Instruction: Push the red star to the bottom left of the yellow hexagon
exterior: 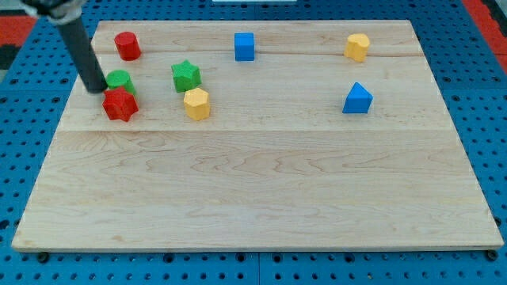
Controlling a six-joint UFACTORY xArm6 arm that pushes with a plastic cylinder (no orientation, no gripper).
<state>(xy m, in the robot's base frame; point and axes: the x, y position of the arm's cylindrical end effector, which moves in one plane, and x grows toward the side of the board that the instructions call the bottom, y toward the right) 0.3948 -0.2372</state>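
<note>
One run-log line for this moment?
my tip: upper left of red star, beside green cylinder | yellow hexagon: right of star | star not yet bottom-left

A lab bench: wooden board (261, 182) on blue pegboard (16, 158).

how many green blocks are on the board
2. A green round block sits at the view's upper left, just above the red star, beside my tip. A green star lies to its right, above the yellow hexagon.
</note>
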